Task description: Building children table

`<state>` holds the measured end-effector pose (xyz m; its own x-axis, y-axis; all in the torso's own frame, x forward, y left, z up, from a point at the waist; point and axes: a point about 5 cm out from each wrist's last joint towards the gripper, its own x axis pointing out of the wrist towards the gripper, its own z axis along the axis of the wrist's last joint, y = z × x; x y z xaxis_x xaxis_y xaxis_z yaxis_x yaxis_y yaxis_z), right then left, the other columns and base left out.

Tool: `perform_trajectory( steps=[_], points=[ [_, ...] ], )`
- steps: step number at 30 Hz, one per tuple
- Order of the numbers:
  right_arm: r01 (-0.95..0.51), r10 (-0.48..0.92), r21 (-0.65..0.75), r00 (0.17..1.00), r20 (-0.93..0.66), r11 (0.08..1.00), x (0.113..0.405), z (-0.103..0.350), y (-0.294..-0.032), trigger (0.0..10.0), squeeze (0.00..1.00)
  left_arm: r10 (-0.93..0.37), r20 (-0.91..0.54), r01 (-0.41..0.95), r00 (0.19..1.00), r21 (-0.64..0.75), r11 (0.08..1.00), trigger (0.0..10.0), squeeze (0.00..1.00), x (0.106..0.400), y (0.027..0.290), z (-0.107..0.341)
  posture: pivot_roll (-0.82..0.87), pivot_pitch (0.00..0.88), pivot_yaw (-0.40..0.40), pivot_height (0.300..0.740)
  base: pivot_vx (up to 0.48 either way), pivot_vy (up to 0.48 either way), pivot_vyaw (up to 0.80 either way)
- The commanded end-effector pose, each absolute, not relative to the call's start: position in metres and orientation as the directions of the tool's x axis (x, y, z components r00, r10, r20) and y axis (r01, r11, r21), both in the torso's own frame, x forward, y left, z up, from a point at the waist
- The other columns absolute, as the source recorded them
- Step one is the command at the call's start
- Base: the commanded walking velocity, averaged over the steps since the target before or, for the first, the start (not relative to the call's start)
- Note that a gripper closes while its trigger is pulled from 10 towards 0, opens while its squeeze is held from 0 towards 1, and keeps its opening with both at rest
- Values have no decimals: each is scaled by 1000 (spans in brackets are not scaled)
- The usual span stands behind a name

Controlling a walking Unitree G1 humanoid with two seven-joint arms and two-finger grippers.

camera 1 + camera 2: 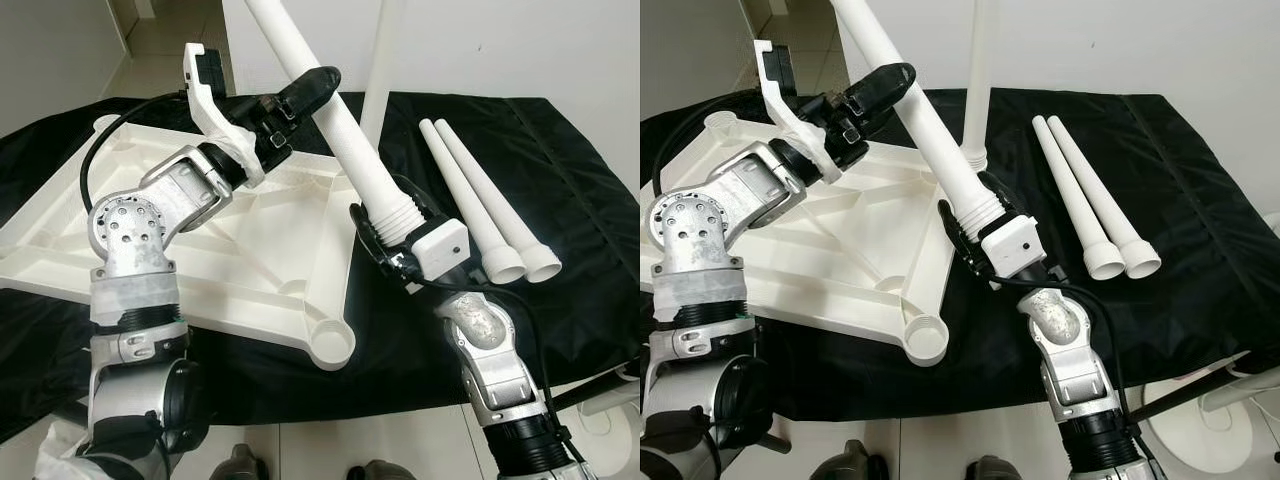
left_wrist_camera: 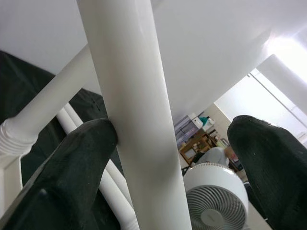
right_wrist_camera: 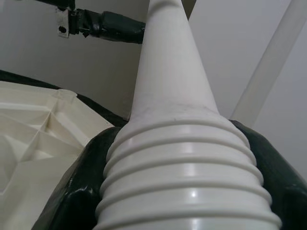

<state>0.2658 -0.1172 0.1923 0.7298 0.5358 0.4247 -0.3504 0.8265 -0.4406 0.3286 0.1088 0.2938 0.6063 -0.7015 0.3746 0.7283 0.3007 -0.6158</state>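
Leg point(image 1: 350, 150) clamped at threaded end by right end effector point(image 1: 400, 235), above tabletop point(image 1: 250, 250) corner socket point(image 1: 331, 346); left end effector point(image 1: 300, 95) wide, steadying upper shaft.

White table leg point(image 2: 139, 124) between parted fingers point(image 2: 81, 158).

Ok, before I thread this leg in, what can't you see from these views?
- The held leg's top: cut off by the upper edge of both eye views.
- Its threaded end: the tip is covered by the right gripper.
- The left gripper: one finger touches the leg, the other stands off; how firm the contact is, unclear.
- The standing leg's seating in the tabletop: its base is in view, but how tight it sits, unclear.
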Motion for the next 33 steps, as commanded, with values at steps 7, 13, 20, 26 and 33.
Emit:
perform_trajectory(
  steps=[7,13,20,26,33],
  points=[
    [-387,607,-509,692,391,769,250,182,-108,10000,0,-736,343,751,584,-574,328,10000,0,336,117,303,-110,15,69,740,0,0,0],
    [-363,598,-522,694,401,772,245,180,-108,10000,0,-733,321,732,600,-590,341,10000,0,341,121,304,-113,19,74,740,0,0,0],
    [-322,585,-553,703,404,769,242,175,-111,10000,0,-724,313,715,615,-607,345,7647,0,348,127,311,-110,24,78,740,0,0,0],
    [-295,579,-573,706,408,764,241,173,-111,10000,0,-709,342,701,617,-649,296,0,0,352,131,320,-107,27,80,740,0,0,0],
    [-275,574,-587,708,412,761,241,171,-112,10000,0,-702,361,700,613,-660,271,0,0,352,135,324,-103,29,82,740,0,0,0]
  ],
)
